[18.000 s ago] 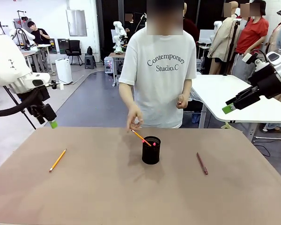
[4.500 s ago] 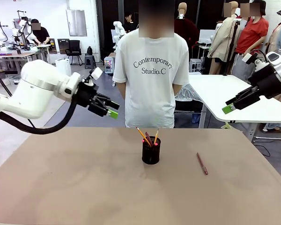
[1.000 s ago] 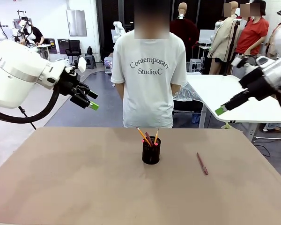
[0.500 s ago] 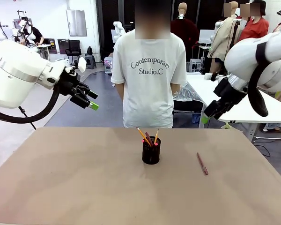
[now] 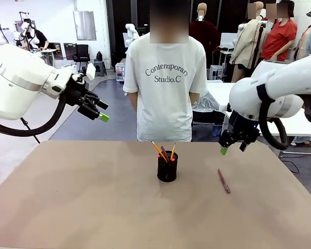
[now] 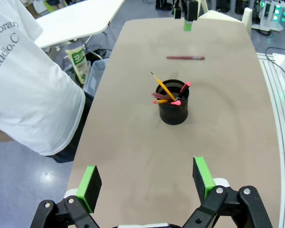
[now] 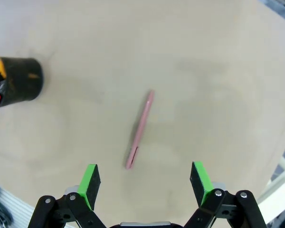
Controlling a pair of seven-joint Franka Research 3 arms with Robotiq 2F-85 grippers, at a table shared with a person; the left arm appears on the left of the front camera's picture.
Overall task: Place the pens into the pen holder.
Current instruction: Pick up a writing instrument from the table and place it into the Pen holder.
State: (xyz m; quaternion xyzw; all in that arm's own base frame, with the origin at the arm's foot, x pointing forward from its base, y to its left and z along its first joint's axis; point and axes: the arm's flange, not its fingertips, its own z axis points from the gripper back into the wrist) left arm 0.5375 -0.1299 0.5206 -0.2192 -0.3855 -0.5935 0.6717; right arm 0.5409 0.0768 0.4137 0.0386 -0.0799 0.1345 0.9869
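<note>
Your right gripper (image 7: 142,179) hovers above the reddish-brown pen (image 7: 140,129), fingers apart and empty; left gripper (image 6: 145,180) likewise spread. The pen lies flat on the table (image 5: 93,207), apart from the pen holder (image 5: 167,168). Risk: a shallow descent pinches nothing, or rolls it.

Bare table (image 5: 93,207) all round the reddish-brown pen (image 5: 224,181), open air above it; the pen holder (image 5: 167,167) stands well apart, person (image 5: 167,78) standing at the far edge.

Blk holder (image 5: 167,168) w/ pens (image 5: 165,151), reddish pen (image 5: 224,181) flat
</note>
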